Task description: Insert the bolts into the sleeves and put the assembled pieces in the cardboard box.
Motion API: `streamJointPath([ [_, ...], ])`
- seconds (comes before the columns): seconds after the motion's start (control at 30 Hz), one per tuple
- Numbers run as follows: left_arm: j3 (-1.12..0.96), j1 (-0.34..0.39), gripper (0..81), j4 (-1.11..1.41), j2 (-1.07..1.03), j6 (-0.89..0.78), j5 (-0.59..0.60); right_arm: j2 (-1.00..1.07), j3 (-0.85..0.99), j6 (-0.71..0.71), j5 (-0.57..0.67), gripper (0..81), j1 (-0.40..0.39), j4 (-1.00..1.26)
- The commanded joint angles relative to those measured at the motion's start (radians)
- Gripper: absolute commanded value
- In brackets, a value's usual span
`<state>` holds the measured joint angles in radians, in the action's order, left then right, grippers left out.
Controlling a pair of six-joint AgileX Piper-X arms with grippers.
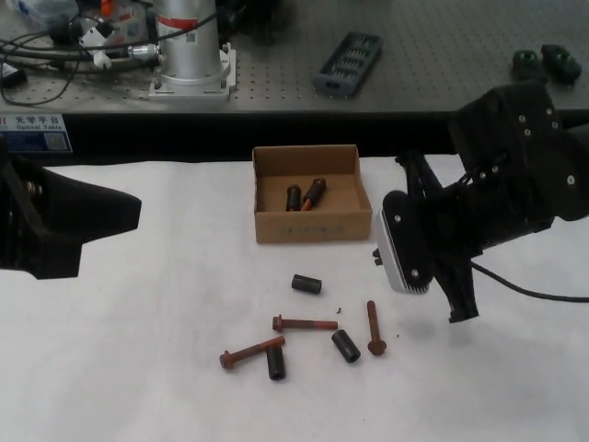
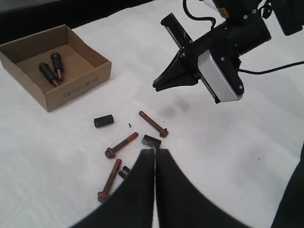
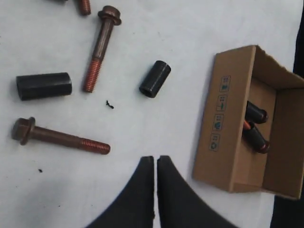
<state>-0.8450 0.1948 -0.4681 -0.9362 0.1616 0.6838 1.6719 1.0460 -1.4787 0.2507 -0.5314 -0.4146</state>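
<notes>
The cardboard box (image 1: 313, 226) stands at mid-bench with two assembled pieces (image 1: 305, 195) lying in it, seen too in the left wrist view (image 2: 51, 68) and the right wrist view (image 3: 255, 126). In front of it lie three rusty bolts (image 1: 306, 323) (image 1: 251, 352) (image 1: 374, 328) and three black sleeves (image 1: 306, 284) (image 1: 346, 345) (image 1: 276, 363), all loose. My right gripper (image 3: 156, 158) is shut and empty, hovering just right of the parts (image 1: 460, 311). My left gripper (image 2: 155, 151) is shut and empty, well left of the loose parts; its arm (image 1: 64, 226) sits far left.
A white cloth (image 1: 138, 368) covers the bench, with free room to the left and front. Behind the box runs a dark edge and a perforated table with a metal post (image 1: 189, 41), cables and a black tray (image 1: 348, 61).
</notes>
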Motion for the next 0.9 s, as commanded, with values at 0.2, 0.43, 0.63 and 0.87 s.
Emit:
streamJointPath([
  [0.2, -0.001, -0.002, 0.6, 0.036, 0.01, 0.027, 0.009, -0.001, 0.003, -0.595, 0.014, 2.7, -0.03, -0.189],
  [0.43, -0.001, -0.002, 0.6, 0.036, 0.01, 0.051, 0.009, -0.001, 0.003, -0.765, 0.014, 19.0, -0.03, -0.185],
  [0.63, -0.001, -0.002, 0.6, 0.036, 0.01, 0.056, 0.009, -0.001, 0.003, -0.89, 0.014, 28.6, -0.03, -0.185],
  [0.87, -0.001, -0.002, 0.6, 0.036, 0.01, 0.056, 0.009, 0.052, 0.003, -0.905, 0.014, 28.6, -0.03, -0.17],
])
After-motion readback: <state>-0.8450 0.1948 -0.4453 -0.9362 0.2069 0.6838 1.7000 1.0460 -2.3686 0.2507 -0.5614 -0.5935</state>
